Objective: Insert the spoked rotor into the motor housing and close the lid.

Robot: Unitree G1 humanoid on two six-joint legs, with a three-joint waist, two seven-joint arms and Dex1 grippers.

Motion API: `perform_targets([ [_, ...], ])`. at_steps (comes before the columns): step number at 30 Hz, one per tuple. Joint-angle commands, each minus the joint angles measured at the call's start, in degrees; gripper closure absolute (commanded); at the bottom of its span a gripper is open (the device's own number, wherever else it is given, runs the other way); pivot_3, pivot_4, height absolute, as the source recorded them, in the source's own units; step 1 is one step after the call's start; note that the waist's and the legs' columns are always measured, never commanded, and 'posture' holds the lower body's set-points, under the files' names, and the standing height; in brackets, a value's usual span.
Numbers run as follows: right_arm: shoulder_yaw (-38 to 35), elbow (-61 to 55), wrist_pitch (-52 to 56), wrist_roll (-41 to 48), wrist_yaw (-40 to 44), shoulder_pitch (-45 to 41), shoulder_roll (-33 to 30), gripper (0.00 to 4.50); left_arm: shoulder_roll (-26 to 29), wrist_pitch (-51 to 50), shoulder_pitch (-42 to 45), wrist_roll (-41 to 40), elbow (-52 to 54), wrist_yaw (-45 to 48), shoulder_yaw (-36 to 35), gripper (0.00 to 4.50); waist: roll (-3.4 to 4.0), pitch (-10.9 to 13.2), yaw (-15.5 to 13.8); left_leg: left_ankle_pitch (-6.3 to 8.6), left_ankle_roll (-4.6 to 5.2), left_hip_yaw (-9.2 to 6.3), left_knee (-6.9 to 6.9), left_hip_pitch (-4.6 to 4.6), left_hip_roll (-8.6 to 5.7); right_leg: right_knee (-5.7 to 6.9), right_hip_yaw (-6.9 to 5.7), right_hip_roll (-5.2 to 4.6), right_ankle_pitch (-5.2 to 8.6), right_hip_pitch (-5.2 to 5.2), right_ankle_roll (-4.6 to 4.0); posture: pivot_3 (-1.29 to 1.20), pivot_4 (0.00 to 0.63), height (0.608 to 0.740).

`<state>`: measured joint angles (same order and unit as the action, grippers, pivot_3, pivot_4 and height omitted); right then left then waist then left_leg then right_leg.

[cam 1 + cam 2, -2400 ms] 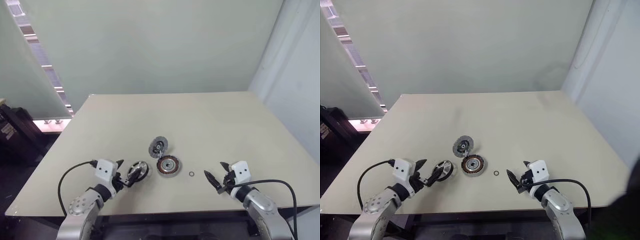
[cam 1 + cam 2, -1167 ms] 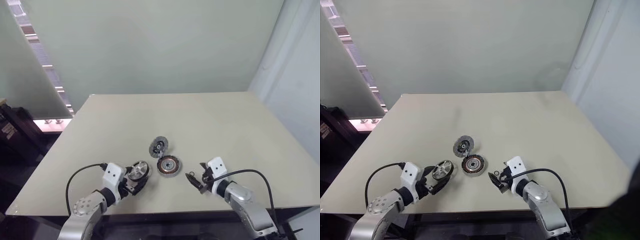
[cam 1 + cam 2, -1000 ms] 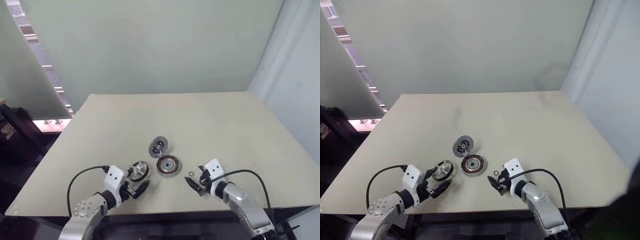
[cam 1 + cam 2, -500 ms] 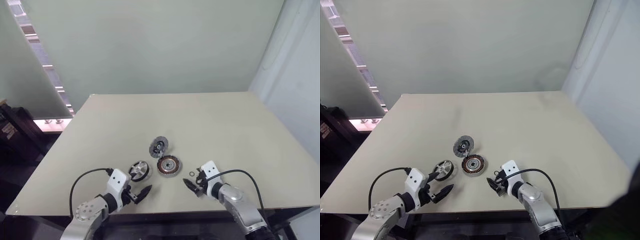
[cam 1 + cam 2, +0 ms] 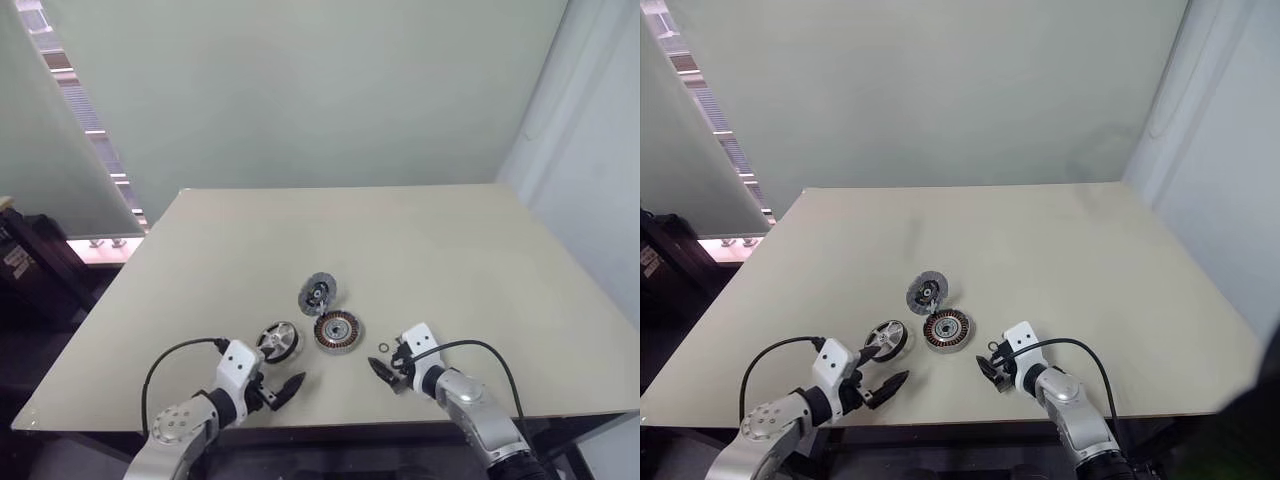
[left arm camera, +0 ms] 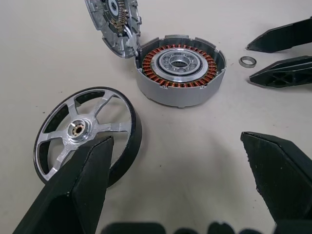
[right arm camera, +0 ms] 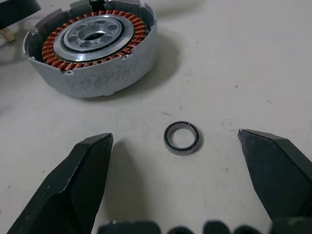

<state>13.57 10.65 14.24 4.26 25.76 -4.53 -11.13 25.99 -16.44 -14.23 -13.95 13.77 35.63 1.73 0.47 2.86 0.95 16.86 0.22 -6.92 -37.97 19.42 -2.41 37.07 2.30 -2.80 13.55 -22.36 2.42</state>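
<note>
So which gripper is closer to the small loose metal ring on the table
Right. The right gripper has the small metal ring lying just ahead, between its open fingers; the left gripper sits beyond the spoked rotor, far from the ring.

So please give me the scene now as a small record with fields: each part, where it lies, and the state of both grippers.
table: beige top
motor housing: open, copper windings visible, on the table
spoked rotor: lying on the table beside the housing, not inserted
lid: tilted, leaning at the housing's rim
small metal ring: loose on the table, between the right gripper's fingers, untouched
left gripper: open, empty, near the rotor
right gripper: open, empty
</note>
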Motion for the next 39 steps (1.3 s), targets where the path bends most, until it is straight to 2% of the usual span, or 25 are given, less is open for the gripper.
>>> perform_targets([
  [1, -0.78, -0.04, -0.92, -0.69, -0.72, -1.45, 0.42, 0.0, -0.14, 1.59, 0.22, 0.34, 0.7, 0.13, 0.11, 0.03, 0.0, 0.0, 0.01, 0.0, 0.0, 0.0, 0.0, -0.01, 0.0, 0.01, 0.0, 0.0, 0.0, 0.0, 0.0, 0.0, 0.0, 0.74],
  [4, -0.57, 0.04, -0.82, -0.99, -0.76, -1.35, 0.41, 0.61, -0.26, 1.87, 0.1, 0.41, 0.65, 0.09, 0.18, 0.0, 0.01, 0.0, 0.01, 0.0, 0.0, 0.01, 0.0, -0.02, 0.0, 0.02, 0.01, 0.0, 0.0, 0.0, 0.0, 0.0, 0.0, 0.74],
  [9, -0.66, -0.24, -0.56, -1.66, -0.83, -1.03, 0.54, 2.32, -0.45, 2.23, -0.22, 0.54, 0.66, -0.07, 0.29, 0.0, 0.01, -0.01, 0.02, 0.0, 0.0, 0.0, 0.03, -0.01, 0.0, 0.01, 0.0, 0.0, 0.0, -0.01, 0.0, 0.0, 0.0, 0.74],
  [11, -0.72, -0.34, -0.48, -1.84, -0.83, -0.93, 0.56, 3.16, -0.51, 2.28, -0.32, 0.59, 0.71, -0.12, 0.28, 0.0, 0.01, -0.01, 0.06, 0.0, 0.0, 0.0, 0.03, -0.01, 0.0, 0.01, 0.01, 0.0, 0.0, -0.01, 0.0, 0.0, 0.0, 0.74],
  [12, -0.74, -0.43, -0.44, -1.95, -0.85, -0.88, 0.55, 3.34, -0.56, 2.27, -0.39, 0.62, 0.75, -0.16, 0.26, 0.0, 0.01, -0.01, 0.08, 0.0, 0.0, 0.01, 0.03, -0.01, 0.0, 0.01, 0.01, 0.0, 0.0, -0.01, 0.0, 0.0, 0.0, 0.74],
  [24, -2.38, -6.39, -0.22, -1.3, -1.55, -1.0, 0.75, 3.34, -1.3, 2.34, -1.01, 0.51, 1.22, -0.56, -0.51, 0.0, 0.03, 0.0, 0.07, 0.0, 0.0, 0.01, 0.02, 0.0, 0.0, 0.02, 0.01, 0.0, 0.0, -0.01, 0.0, 0.0, 0.0, 0.74],
  [31, -2.04, -13.13, 8.87, 0.17, -1.81, -6.54, 3.22, 3.34, -1.06, 2.58, 1.14, -0.22, 0.11, -0.99, -2.85, 0.0, 0.03, -0.01, 0.34, -0.01, -0.01, 0.01, -0.03, -0.02, 0.01, 0.18, 0.01, 0.01, 0.0, -0.05, 0.0, 0.0, 0.0, 0.74],
  [39, 0.8, -11.7, 15.25, -1.17, -2.46, -12.77, 6.31, 3.34, -0.22, 2.98, 3.6, -0.34, -1.63, -0.98, -5.84, 0.0, 0.03, -0.01, 0.39, -0.04, -0.06, 0.03, -0.05, -0.01, 0.0, 0.4, 0.04, 0.0, 0.0, -0.17, 0.0, 0.0, 0.0, 0.74],
])
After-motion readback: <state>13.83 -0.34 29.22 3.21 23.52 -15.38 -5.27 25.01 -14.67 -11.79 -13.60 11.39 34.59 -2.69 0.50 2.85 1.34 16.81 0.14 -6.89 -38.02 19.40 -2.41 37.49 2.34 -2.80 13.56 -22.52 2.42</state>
